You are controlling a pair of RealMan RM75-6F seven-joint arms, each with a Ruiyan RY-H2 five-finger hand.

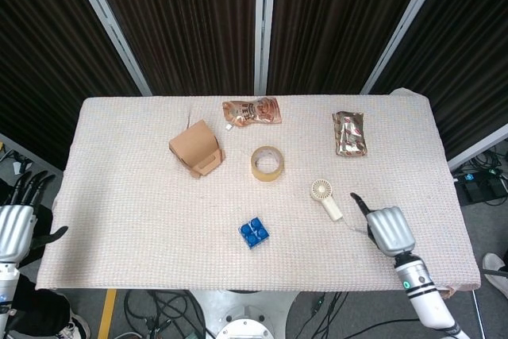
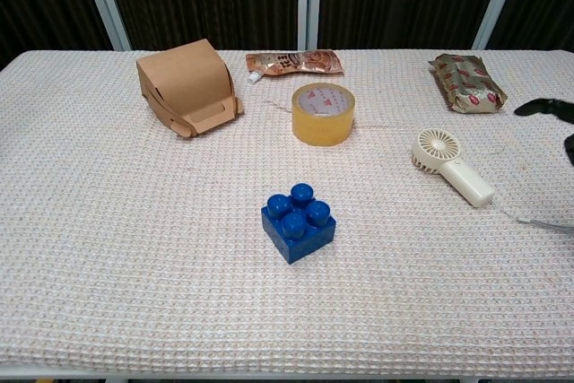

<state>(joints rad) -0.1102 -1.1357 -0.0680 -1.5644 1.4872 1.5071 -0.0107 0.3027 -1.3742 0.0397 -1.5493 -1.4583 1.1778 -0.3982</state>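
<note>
Dark curtains, cloth-covered tabletop [image 1: 143, 220] | right robot hand [image 1: 386, 228] over tabletop, holding nothing, one finger extended, handheld fan [image 1: 325, 198] just left | left robot hand [image 1: 17, 224] spread, off-edge

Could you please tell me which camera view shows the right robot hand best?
The head view: the right robot hand shows whole from above, over the table beside the small white handheld fan. The chest view catches only dark fingertips at its right edge.
</note>
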